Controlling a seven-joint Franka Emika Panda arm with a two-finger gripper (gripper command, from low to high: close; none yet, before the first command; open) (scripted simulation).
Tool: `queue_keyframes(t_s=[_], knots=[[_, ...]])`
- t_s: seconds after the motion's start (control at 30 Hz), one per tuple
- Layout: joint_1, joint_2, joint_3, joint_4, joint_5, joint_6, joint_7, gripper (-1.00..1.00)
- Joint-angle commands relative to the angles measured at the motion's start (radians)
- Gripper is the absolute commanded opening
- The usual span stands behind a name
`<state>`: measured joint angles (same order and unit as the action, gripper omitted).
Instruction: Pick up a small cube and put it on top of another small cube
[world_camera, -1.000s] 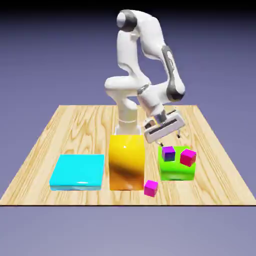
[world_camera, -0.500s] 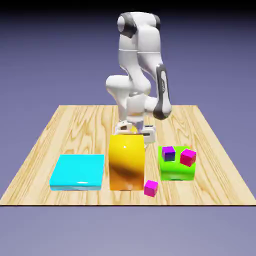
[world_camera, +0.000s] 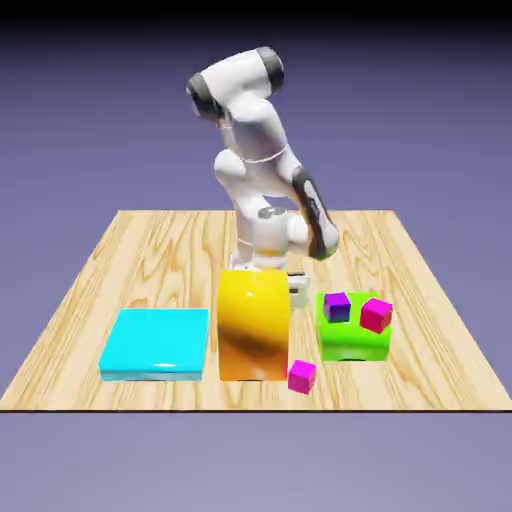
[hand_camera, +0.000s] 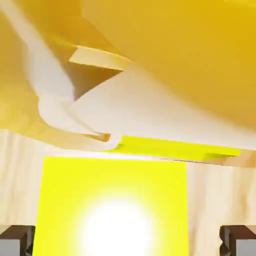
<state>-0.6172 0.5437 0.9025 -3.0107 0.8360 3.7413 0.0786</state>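
The small yellow cube (hand_camera: 112, 205) fills the lower middle of the hand view, lying on the wood. My gripper (hand_camera: 127, 241) is open around it, with one grey fingertip (hand_camera: 16, 241) on its left and the other (hand_camera: 239, 240) on its right with a gap. In the exterior view the cube is hidden behind the tall yellow-orange block (world_camera: 253, 325), and only a white bit of the gripper (world_camera: 297, 291) shows past that block's right edge. A purple cube (world_camera: 337, 306) and a magenta cube (world_camera: 376, 315) sit on a green block (world_camera: 352, 345).
The tall block's glossy side (hand_camera: 200, 60) looms just beyond the cube in the hand view. Another magenta cube (world_camera: 302, 376) lies on the table by the front edge. A flat cyan block (world_camera: 157, 343) lies at the exterior view's left.
The hand has swung from above the green block toward the exterior view's left and dropped low behind the tall yellow-orange block; the arm has folded down over it.
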Motion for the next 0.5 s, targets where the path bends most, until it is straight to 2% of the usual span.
queue_keyframes(t_s=[0.0, 0.47], knots=[[0.0, 0.0, 0.0, 0.0, 0.0, 0.0, 0.0, -1.0], [0.203, -0.471, -0.01, -0.033, 0.414, -0.43, -0.172, -1.0]])
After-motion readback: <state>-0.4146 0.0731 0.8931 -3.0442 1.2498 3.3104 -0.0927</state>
